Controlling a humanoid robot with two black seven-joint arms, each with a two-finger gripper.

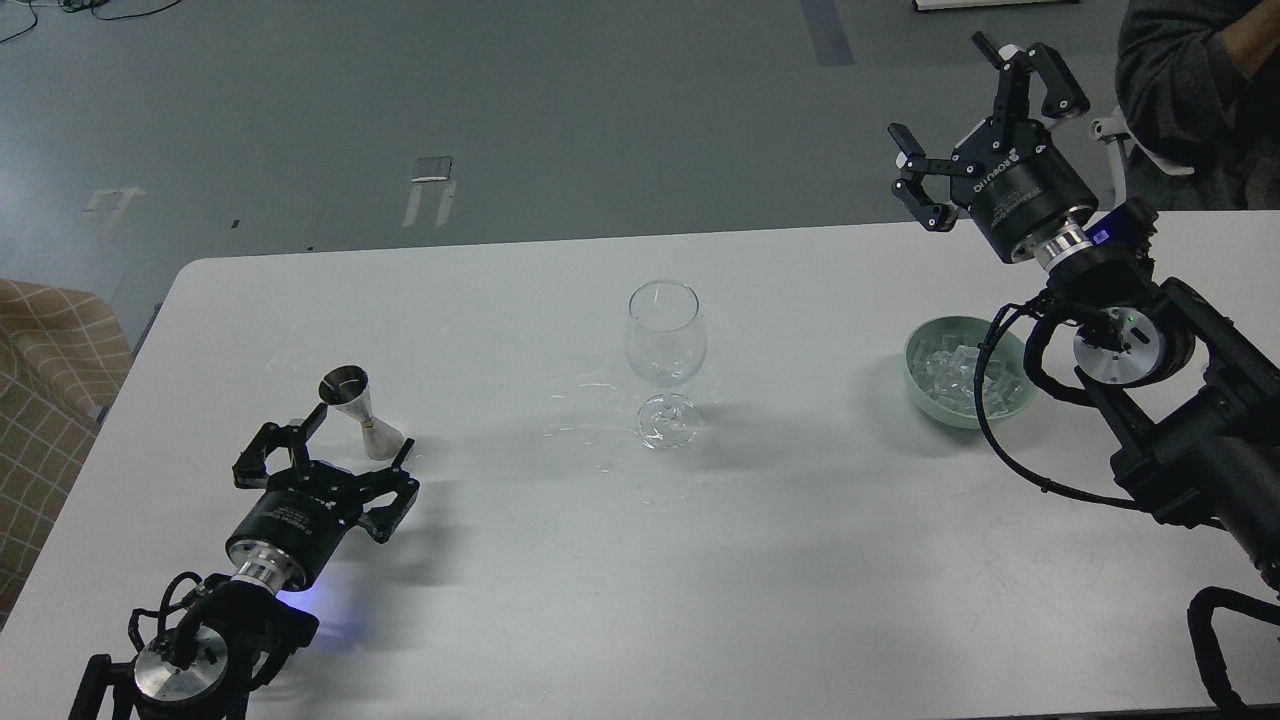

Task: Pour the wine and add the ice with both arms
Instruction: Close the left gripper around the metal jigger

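1. Left hand (335,455): black fingers spread open, low over the white worktop (620,560), holding nothing. Its fingertips reach toward the small silver metal jigger (358,401), which stands upright just beyond them; whether a finger touches the jigger's base I cannot tell.
2. Right hand (975,115): fingers splayed wide, raised well above the worktop's far edge, empty, touching nothing.
3. Landmark: the clear stemmed wine glass (665,360), upright mid-worktop. No liquid can be made out in its bowl.
4. The jigger and left hand lie well to the left of the glass, slightly nearer the camera.
5. The pale green round bowl (925,385) sits well to the right of the glass, heaped with clear glassy ice cubes (950,370). The right arm's black cable (985,375) loops across the bowl's right side, hiding part of it.
6. Faint wet smears and droplets (590,420) lie on the worktop just left of the glass foot.
7. Open worktop between the glass and each hand.
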